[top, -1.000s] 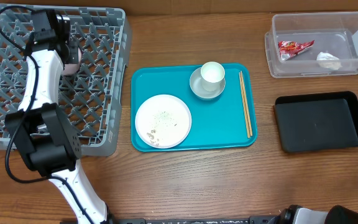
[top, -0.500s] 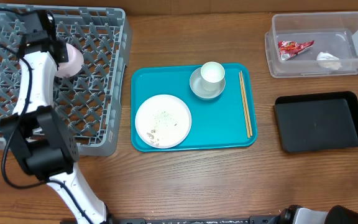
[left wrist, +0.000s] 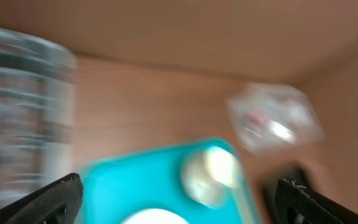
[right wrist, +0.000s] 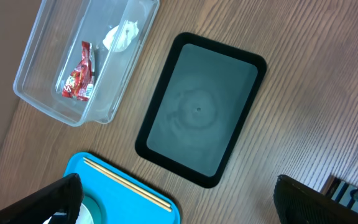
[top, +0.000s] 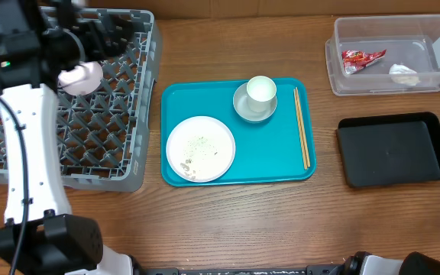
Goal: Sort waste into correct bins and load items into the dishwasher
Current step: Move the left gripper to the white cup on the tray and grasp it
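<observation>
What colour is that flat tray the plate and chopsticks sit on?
Teal, a blue-green. The tray shows best in the overhead view.

Bare tabletop [top: 243, 221] runs along the front edge; behind it rack [top: 113, 130], tray [top: 281, 164], tub [top: 422, 46] and black bin [top: 392, 149] stand with gaps between.

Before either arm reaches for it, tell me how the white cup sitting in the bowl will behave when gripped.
The cup looks smooth and glazed, so it may slip in a pinch. It stands upright inside the bowl, not on the tray, so a nudge could tip it or drag the bowl along. Small and rigid, it is likely light.
</observation>
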You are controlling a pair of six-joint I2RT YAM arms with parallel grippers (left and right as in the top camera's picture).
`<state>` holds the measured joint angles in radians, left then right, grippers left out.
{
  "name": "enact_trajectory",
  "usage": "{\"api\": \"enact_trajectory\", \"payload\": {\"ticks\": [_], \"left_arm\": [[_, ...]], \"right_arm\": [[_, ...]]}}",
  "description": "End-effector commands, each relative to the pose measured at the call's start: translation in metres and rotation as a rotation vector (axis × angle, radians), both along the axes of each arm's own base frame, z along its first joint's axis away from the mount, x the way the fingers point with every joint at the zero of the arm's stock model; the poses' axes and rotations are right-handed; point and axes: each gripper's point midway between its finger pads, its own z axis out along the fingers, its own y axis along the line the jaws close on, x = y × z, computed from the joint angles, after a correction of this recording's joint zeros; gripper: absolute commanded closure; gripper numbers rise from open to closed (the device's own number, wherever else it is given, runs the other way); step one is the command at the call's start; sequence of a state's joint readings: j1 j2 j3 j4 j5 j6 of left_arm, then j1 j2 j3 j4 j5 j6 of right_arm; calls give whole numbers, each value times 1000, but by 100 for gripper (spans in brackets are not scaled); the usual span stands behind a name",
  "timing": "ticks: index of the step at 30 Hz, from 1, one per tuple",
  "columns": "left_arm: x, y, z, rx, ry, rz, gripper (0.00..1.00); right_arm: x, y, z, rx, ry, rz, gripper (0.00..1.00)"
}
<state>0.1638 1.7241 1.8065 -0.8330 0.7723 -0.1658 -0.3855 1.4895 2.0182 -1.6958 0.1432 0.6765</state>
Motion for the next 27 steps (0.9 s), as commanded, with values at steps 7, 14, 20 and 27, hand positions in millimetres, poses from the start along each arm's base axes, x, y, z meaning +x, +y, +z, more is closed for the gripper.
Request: {"api": "enact_trajectory", "payload": {"ticks": [7, 14, 20, 27], "left_arm": [[-30, -157, -41, 185, 19, -312, 11], [-4, -212, -90, 636, -112, -143, 21], [4, -270, -149, 796, -217, -307, 18], [4, -289, -201, 783, -164, -388, 30]], "right_arm": [[-4, -2, 3, -15, -8, -10, 0], [-4, -2, 3, -15, -8, -10, 0], [-3, -2, 3, -15, -8, -10, 0], [-4, -2, 3, -15, -8, -10, 0]]}}
